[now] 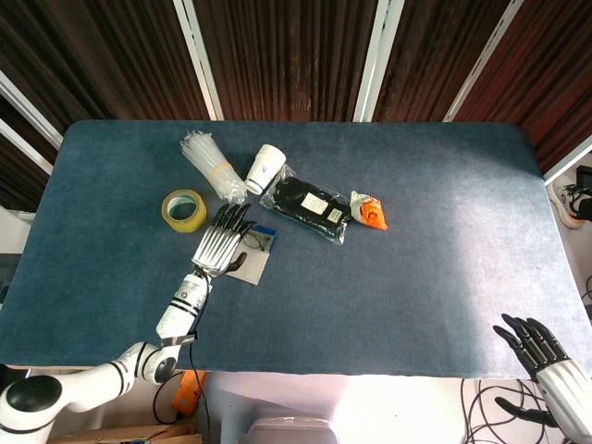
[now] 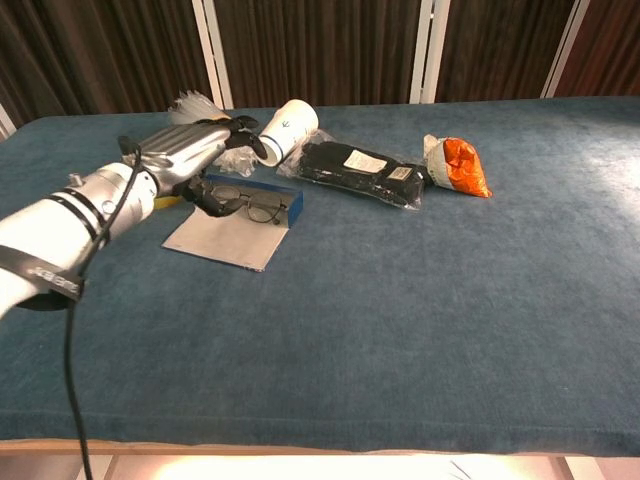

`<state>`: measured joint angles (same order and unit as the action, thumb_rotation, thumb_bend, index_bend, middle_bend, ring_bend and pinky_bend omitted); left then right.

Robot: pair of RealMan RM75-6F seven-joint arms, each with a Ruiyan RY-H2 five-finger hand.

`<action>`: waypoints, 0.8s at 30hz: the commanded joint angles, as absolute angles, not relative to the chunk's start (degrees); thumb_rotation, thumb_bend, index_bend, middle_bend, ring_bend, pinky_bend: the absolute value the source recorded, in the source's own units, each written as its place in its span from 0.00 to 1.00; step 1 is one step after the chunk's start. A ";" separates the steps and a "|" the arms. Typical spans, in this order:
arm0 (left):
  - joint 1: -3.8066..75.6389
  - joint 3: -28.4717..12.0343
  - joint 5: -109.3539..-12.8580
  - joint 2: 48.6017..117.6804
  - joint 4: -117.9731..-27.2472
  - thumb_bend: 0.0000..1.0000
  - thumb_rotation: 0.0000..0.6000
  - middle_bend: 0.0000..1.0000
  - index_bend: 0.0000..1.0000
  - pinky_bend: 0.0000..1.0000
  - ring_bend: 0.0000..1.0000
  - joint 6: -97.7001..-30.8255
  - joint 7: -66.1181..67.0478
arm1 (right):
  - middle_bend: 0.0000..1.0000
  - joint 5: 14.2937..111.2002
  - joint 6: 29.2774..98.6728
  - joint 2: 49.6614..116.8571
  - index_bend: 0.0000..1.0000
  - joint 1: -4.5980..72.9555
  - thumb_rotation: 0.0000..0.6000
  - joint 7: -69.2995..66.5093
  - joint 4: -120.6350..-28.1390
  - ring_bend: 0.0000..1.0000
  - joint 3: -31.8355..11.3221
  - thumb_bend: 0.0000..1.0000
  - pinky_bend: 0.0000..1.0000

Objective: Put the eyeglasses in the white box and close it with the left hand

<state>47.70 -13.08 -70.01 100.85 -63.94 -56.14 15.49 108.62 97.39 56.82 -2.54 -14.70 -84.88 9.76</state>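
Your left hand (image 2: 190,152) hovers with fingers spread and flat over the near-left end of the white box (image 2: 232,230), holding nothing as far as the chest view shows. The eyeglasses (image 2: 243,204) lie in the blue-lined tray just right of your fingertips, so the placing part looks done. The white lid lies flat on the table toward you, open, so closing is what remains: I judge you need to get under that flap and fold it away over the glasses. Your right hand (image 1: 541,350) idles at the near-right table edge, fingers apart and empty.
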 commanded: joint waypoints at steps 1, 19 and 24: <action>44.84 -8.79 -61.53 85.14 -83.44 0.35 1.00 0.00 0.31 0.00 0.00 -48.28 27.88 | 0.00 109.01 96.91 56.89 0.00 -2.30 1.00 -14.31 -85.21 0.00 9.95 0.19 0.00; 50.08 -6.36 -51.96 89.87 -80.33 0.35 1.00 0.00 0.11 0.00 0.00 -47.02 35.68 | 0.00 109.55 96.85 56.49 0.00 -1.88 1.00 -14.85 -85.35 0.00 10.33 0.19 0.00; 50.76 -6.44 -52.59 91.78 -77.64 0.35 1.00 0.00 0.19 0.00 0.00 -47.30 34.83 | 0.00 109.60 97.25 56.46 0.00 -1.93 1.00 -15.15 -85.20 0.00 10.30 0.19 0.00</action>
<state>50.49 -6.39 -52.23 91.19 -78.35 -47.09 35.17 109.59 97.24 56.46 -1.93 -15.16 -85.20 10.30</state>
